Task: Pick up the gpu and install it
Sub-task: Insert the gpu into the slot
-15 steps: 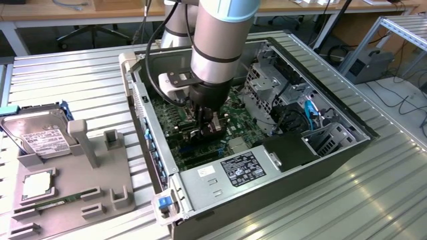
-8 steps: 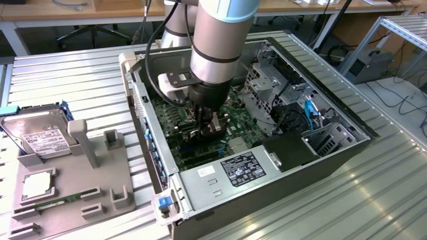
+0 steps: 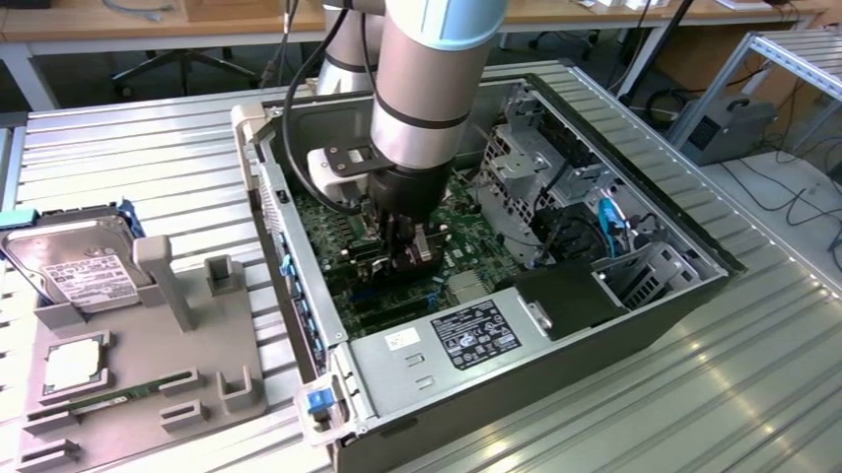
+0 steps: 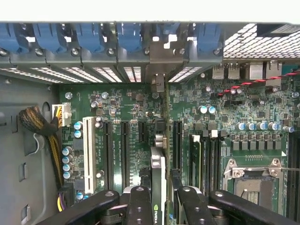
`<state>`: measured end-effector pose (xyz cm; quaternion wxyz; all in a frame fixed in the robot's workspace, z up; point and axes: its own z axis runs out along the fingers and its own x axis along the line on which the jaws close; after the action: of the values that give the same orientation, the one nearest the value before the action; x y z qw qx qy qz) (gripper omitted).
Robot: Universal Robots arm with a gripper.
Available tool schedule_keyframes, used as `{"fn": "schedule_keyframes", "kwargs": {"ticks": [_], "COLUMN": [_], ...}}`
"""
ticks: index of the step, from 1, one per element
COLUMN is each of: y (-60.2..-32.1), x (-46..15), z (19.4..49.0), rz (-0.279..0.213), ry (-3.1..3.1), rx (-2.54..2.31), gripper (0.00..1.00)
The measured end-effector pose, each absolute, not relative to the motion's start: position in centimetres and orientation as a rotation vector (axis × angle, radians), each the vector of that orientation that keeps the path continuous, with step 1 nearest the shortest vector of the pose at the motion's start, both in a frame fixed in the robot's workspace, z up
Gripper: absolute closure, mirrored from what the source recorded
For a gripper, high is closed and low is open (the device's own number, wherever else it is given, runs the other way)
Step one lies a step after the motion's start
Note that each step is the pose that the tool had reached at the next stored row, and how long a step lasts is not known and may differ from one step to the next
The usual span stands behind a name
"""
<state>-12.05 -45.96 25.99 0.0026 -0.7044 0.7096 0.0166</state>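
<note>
Jaws (image 4: 159, 199) pinching the gpu (image 4: 158, 173) edge-on (fan face hidden), its long axis running along the motherboard (image 4: 243, 112) slots, straight toward the rear bracket openings.

Quick count – one computer case (image 3: 632, 325) lying open, one motherboard (image 4: 262, 110) inside it, one graphics card (image 4: 159, 187) standing on edge. Off to the side: one grey holder tray (image 3: 145, 394), one hard drive (image 3: 79, 271) – and one robot arm (image 3: 428, 89).
</note>
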Motion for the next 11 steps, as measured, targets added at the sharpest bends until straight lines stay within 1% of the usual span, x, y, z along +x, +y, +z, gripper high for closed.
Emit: {"fn": "schedule_keyframes", "kwargs": {"ticks": [11], "y": [-45.97], "x": [-12.04], "z": [25.96], "rz": [0.051], "ry": [2.226], "rx": [-2.211], "gripper": [0.74]}}
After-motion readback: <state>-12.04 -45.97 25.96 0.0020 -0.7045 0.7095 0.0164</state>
